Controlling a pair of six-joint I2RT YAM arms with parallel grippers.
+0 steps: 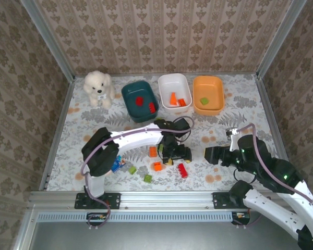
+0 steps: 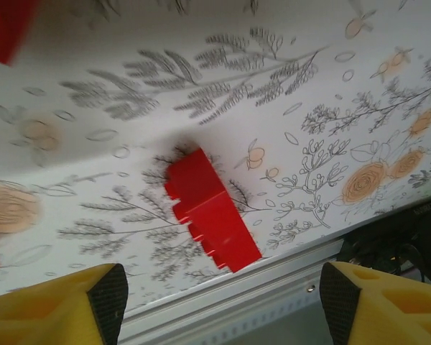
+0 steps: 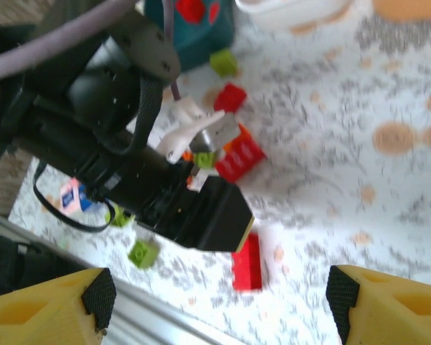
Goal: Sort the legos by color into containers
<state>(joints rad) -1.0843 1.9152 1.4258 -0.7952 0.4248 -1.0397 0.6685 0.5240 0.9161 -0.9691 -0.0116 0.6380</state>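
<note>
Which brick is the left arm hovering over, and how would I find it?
Start on the flowered table, near its front edge, where the left end effector hangs open. The red brick lies just beneath it, on the near side. Unlike the small orange brick and green brick to its left, it is long and narrow.

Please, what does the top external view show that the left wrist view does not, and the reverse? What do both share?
Top external adds, along the far side, the dark teal bin holding red legos, the white bin holding orange legos, and the orange bin holding a green lego. It also adds the plush dog and the right gripper. Left wrist adds a closer view of the yellow fingertips of the left gripper, wide apart, open. Both share the long red lego lying on the floral table cover near its front edge.
</note>
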